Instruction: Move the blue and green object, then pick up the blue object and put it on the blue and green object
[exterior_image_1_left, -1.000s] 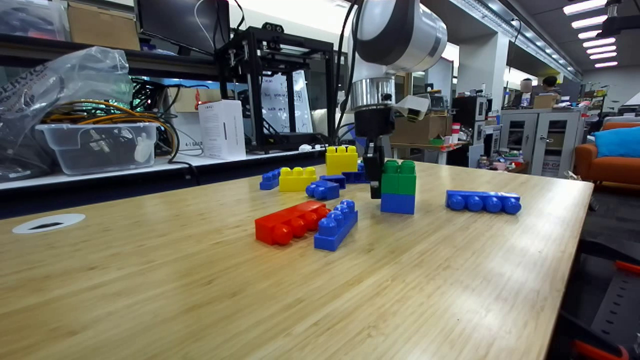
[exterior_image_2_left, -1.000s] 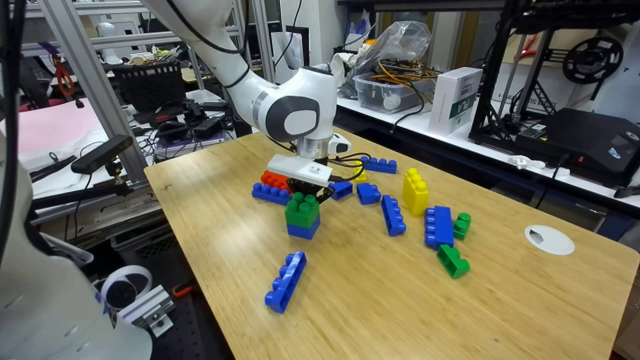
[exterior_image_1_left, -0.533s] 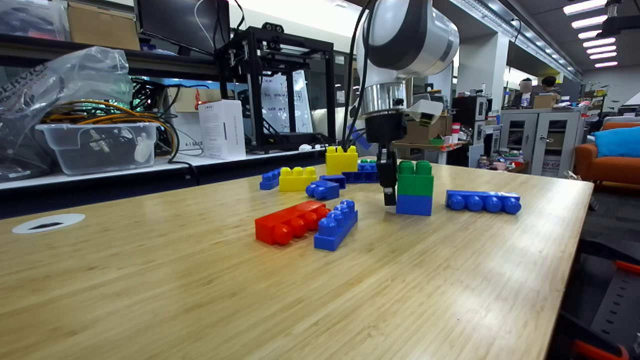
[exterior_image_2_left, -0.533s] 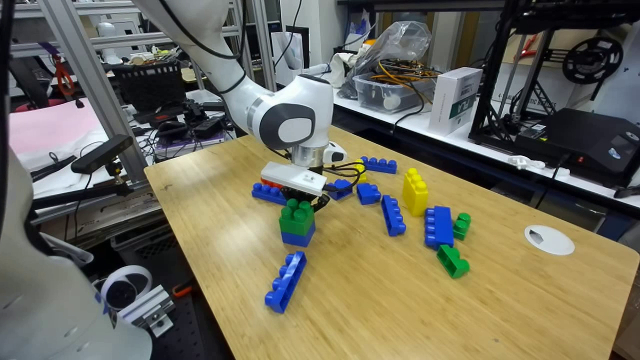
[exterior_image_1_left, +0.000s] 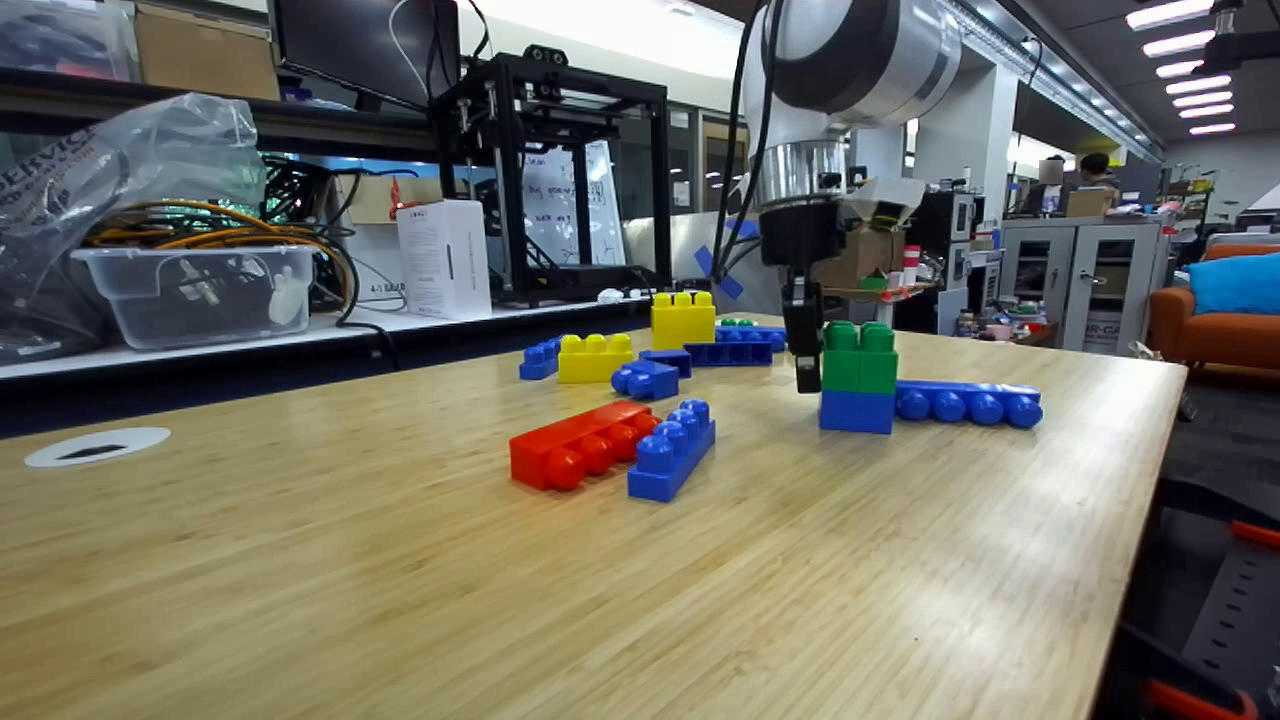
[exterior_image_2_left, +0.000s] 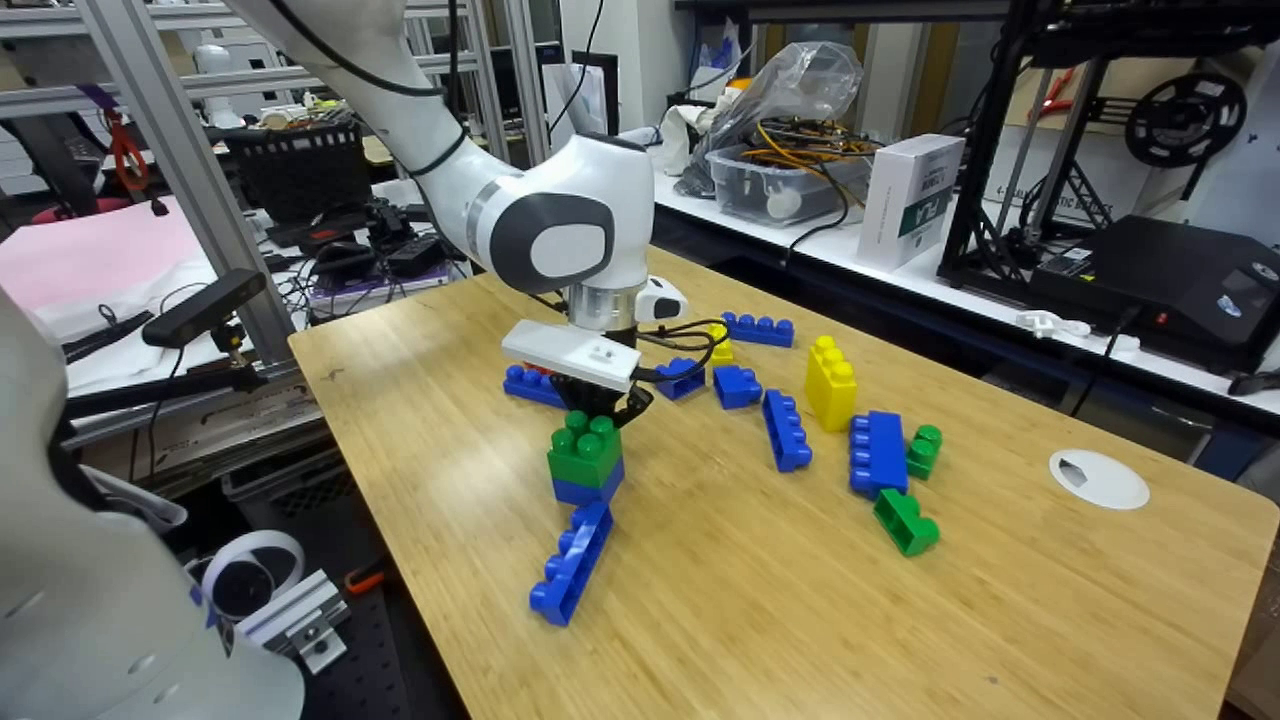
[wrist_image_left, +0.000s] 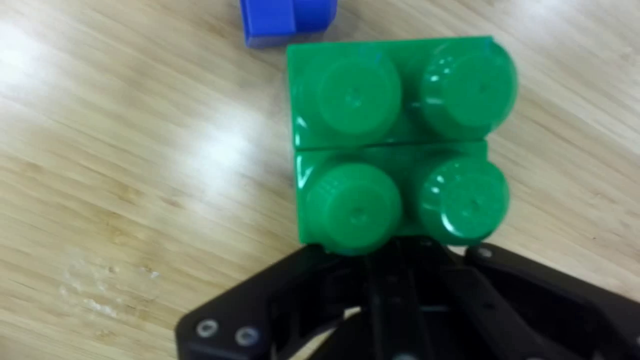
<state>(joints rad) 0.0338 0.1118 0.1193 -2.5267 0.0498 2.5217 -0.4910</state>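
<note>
The blue and green object (exterior_image_1_left: 860, 375) stands upright on the table, green bricks over a blue base; it shows in both exterior views (exterior_image_2_left: 586, 462), and its green studs fill the middle of the wrist view (wrist_image_left: 395, 142). My gripper (exterior_image_1_left: 808, 385) is down beside it, fingers together, against one side face. In the wrist view the fingertips (wrist_image_left: 397, 245) meet at the tower's edge, partly covered by its studs; nothing shows between them. Two small chunky blue bricks lie behind the gripper: a studded one (exterior_image_1_left: 645, 380) and another (exterior_image_2_left: 737, 387); I cannot tell which is the blue object.
A long blue strip (exterior_image_2_left: 575, 565) lies close to the tower; its end shows in the wrist view (wrist_image_left: 280, 20). A red brick (exterior_image_1_left: 583, 445) and a blue strip (exterior_image_1_left: 672, 452) lie together. Yellow bricks (exterior_image_2_left: 830, 385), more blue bricks (exterior_image_2_left: 878, 455) and green bricks (exterior_image_2_left: 907, 522) lie farther off.
The tower has slid along the table with my gripper at its side, rightward in one exterior view and towards the camera in another. It has come close to the long blue strip.
</note>
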